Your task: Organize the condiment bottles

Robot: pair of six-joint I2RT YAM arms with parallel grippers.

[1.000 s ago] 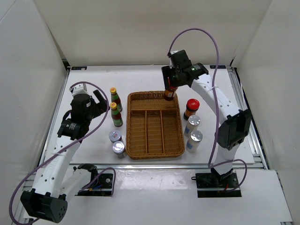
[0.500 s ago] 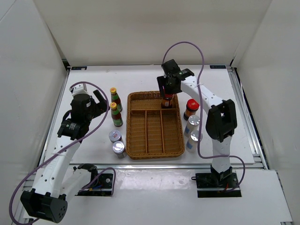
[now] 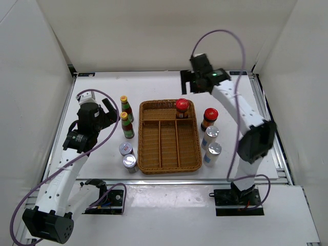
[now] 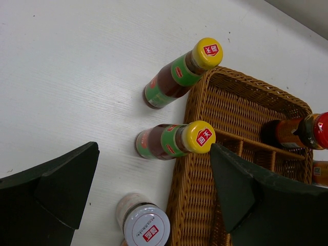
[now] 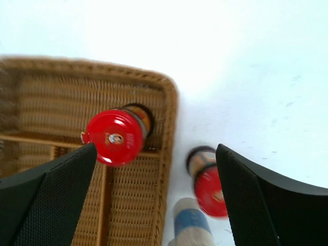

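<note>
Both arms wear white shells over black joints. The left arm (image 3: 64, 171) carries a white camera block (image 3: 87, 96) behind its hand, and the right arm (image 3: 241, 105) carries a small green light (image 3: 211, 77) there. A lilac cable (image 3: 221, 31) loops back from each wrist. The left fingers (image 4: 51, 189) are smooth matte black wedges; the right fingers (image 5: 43, 200) show a fine mesh texture.
</note>
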